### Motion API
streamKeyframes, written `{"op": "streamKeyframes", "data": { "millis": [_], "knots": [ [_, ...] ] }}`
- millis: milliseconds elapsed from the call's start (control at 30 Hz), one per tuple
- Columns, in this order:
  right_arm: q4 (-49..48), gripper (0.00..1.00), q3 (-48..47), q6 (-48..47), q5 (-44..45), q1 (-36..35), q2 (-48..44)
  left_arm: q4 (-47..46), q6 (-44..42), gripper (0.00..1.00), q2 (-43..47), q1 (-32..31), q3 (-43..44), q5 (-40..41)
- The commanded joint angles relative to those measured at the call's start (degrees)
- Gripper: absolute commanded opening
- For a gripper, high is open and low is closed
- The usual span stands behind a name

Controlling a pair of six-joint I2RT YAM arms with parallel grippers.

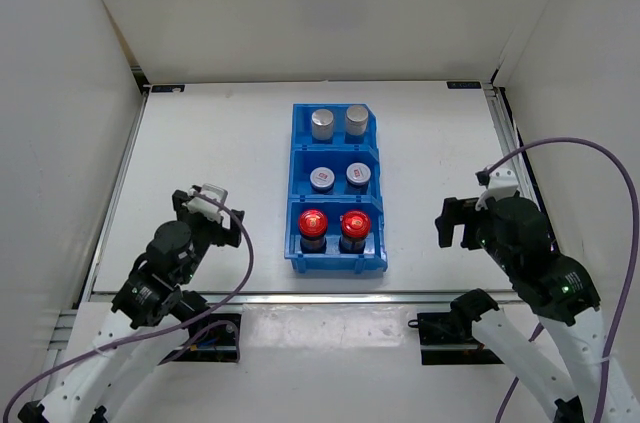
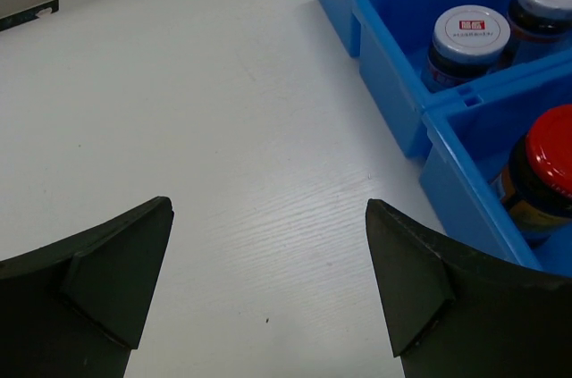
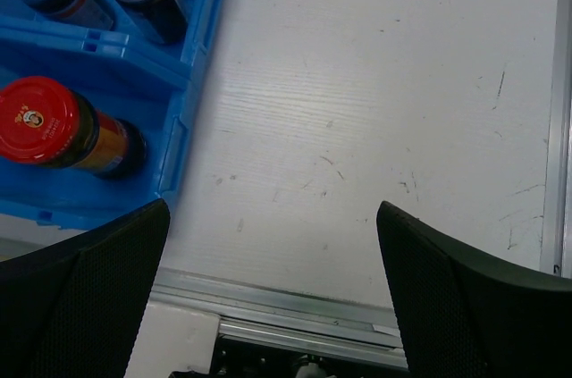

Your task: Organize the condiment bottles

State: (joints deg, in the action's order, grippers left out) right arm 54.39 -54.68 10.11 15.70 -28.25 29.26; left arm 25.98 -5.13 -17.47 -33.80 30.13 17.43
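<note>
A metal rail (image 1: 250, 295) runs along the near edge of the white table (image 1: 220, 163). The table top has a fine grain, and on the right side it carries scattered small dark scuffs. Thin purple cables (image 1: 565, 140) loop away from both arms.

The left gripper (image 1: 203, 200) hangs over bare table to the left of the bin. Its fingers are spread wide with nothing between them. The right gripper (image 1: 455, 221) hangs to the right of the bin, also spread wide and empty.

The blue bin (image 1: 336, 265) sits at the middle of the table, with three compartments in a row from near to far. All six condiment bottles stand upright inside it, two side by side in each compartment.

- **Near compartment:** two red-lidded jars (image 1: 313, 223) of dark glass. The right wrist view shows a small printed emblem on one red lid, too small to read, and an orange band on the jar's side.
- **Middle compartment:** two silver-lidded jars (image 1: 322, 178). Each lid bears a small red rectangle with white characters that cannot be read.
- **Far compartment:** two tall cylinders (image 1: 323, 124) with plain silver caps. Their sides are hidden from above.

At the far left corner of the table lies a small black strip (image 1: 165, 89) with tiny print, unreadable. A similar one lies at the far right corner. Plain white walls (image 1: 300, 13) close in the table on the left, the far side and the right.
</note>
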Motion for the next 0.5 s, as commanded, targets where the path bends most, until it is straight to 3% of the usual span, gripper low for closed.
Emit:
{"op": "streamKeyframes", "data": {
  "millis": [0, 233, 467],
  "knots": [
    [-2.45, 1.0, 0.36, 0.26, 0.91, -0.31, -0.34, 0.83, -0.32, 0.99, -0.28, 0.4, 2.21, -1.26],
    [-2.45, 1.0, 0.36, -0.27, 0.91, -0.31, 1.59, 0.83, 0.29, 0.99, 6.75, 0.4, 1.08, -0.73],
    [-2.45, 1.0, -0.42, -0.27, 0.21, -0.31, 5.1, -0.4, 0.29, 0.99, 6.58, 0.4, -0.07, -2.58]
  ]
}}
